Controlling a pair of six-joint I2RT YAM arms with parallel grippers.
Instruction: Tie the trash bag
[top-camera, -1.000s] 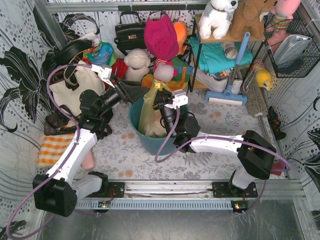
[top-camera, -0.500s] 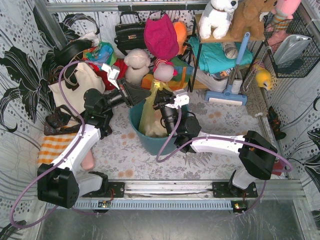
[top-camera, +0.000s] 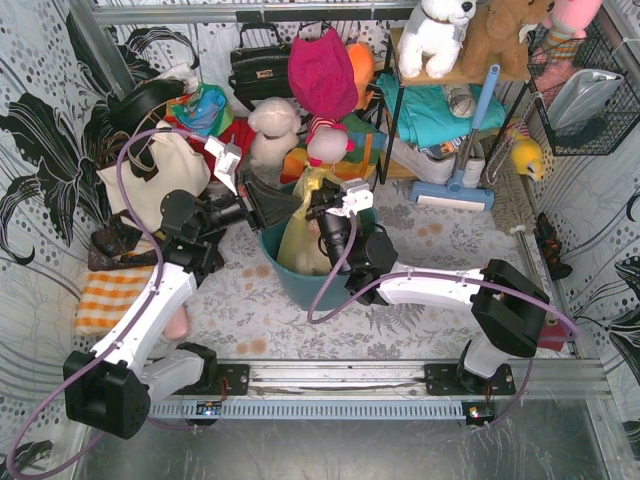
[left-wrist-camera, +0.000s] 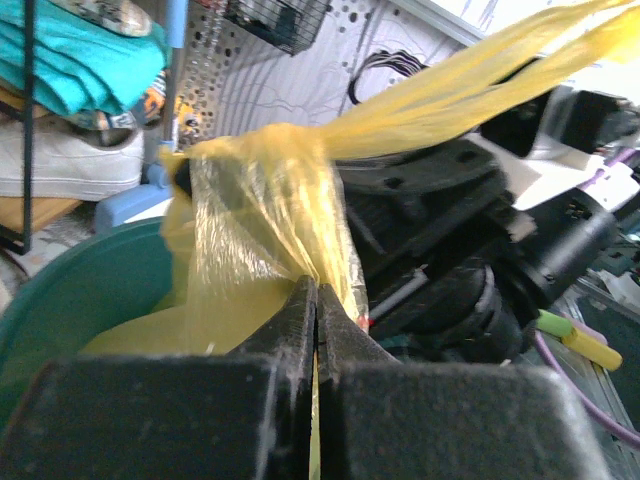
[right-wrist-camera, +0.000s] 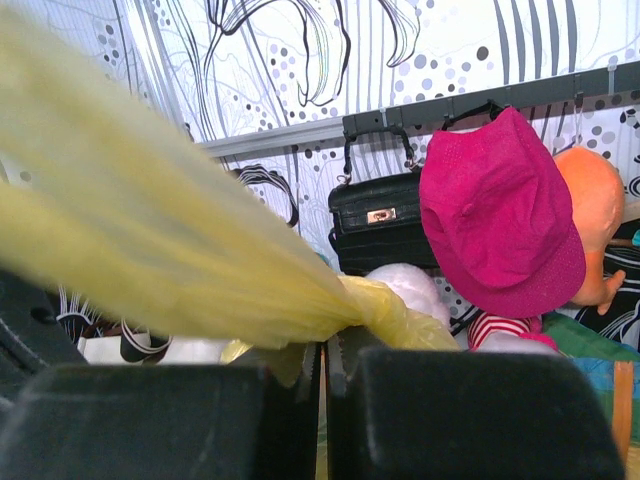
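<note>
The yellow-green trash bag (top-camera: 298, 228) stands in the teal bin (top-camera: 272, 258), its top gathered into a twisted neck. My left gripper (top-camera: 291, 198) reaches in from the left and is shut on a fold of the bag just below the neck. In the left wrist view that gripper (left-wrist-camera: 316, 298) pinches thin yellow film (left-wrist-camera: 262, 205) between closed jaws. My right gripper (top-camera: 314, 200) is shut on the bag's neck from the right. In the right wrist view the bag (right-wrist-camera: 210, 275) stretches left from the right gripper's (right-wrist-camera: 324, 352) tips.
Behind the bin are a cream tote (top-camera: 150, 178), a black handbag (top-camera: 260, 66), a pink hat (top-camera: 322, 72) and plush toys. A shelf rack (top-camera: 440, 110) and a blue broom (top-camera: 462, 160) stand at the back right. An orange checked cloth (top-camera: 105, 300) lies left.
My left gripper shifted slightly at the bag's top and closed on the plastic. The right gripper stayed shut on the neck.
</note>
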